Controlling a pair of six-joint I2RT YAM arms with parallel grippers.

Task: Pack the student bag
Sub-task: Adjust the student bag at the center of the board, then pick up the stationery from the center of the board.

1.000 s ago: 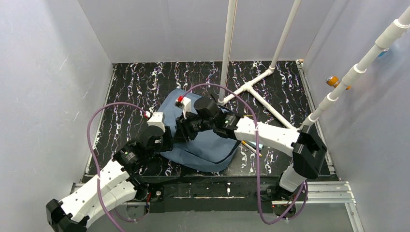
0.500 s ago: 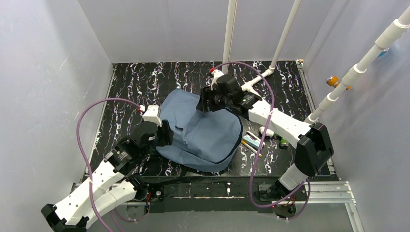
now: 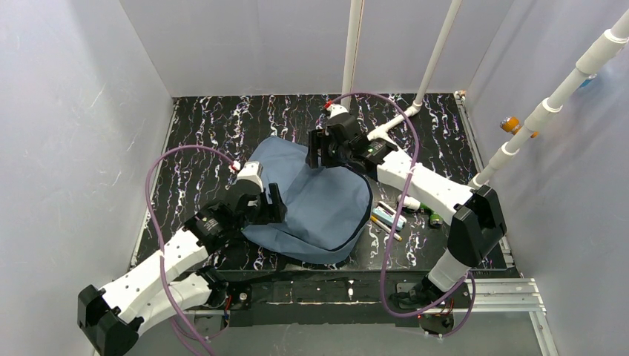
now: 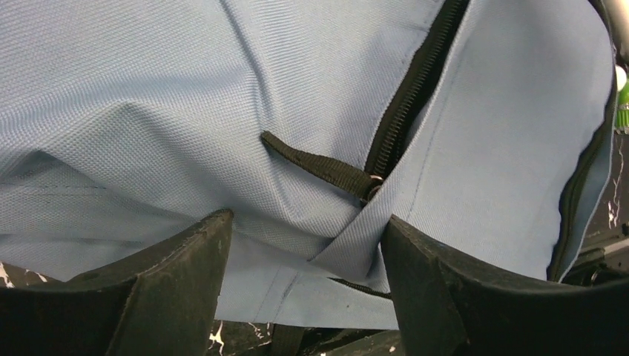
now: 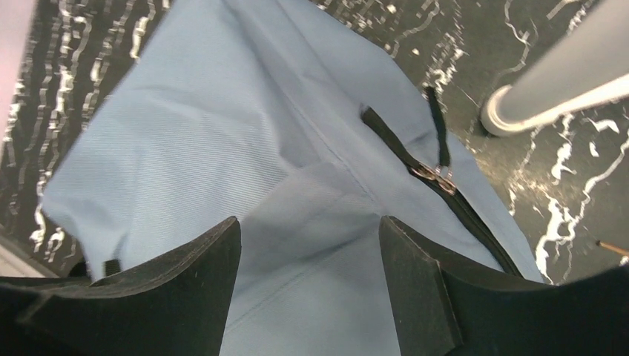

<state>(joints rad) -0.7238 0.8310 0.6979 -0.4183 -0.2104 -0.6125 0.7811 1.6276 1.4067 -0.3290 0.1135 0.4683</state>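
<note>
Looking at the black white-veined worktop [image 3: 208,141], the soft slate-blue fabric student bag [image 3: 326,215] lies flat in its middle, zipped shut as far as I can tell. Biggest risk imo: it's floppy, so tugging one end could drag the whole bag instead of opening it. Left hand [image 4: 304,220] is spread wide at the bag's near-left edge with a fabric fold between its fingers. Closing there would probably pinch cloth, not the dark zipper [image 4: 412,89]. Right hand [image 5: 308,222] is spread too, over the far edge. The thin black webbing pull tab [image 4: 311,158] lies flat, so it's easy to miss. Loose pens and markers [image 3: 389,215] just right of the bag could get swept off.
</note>
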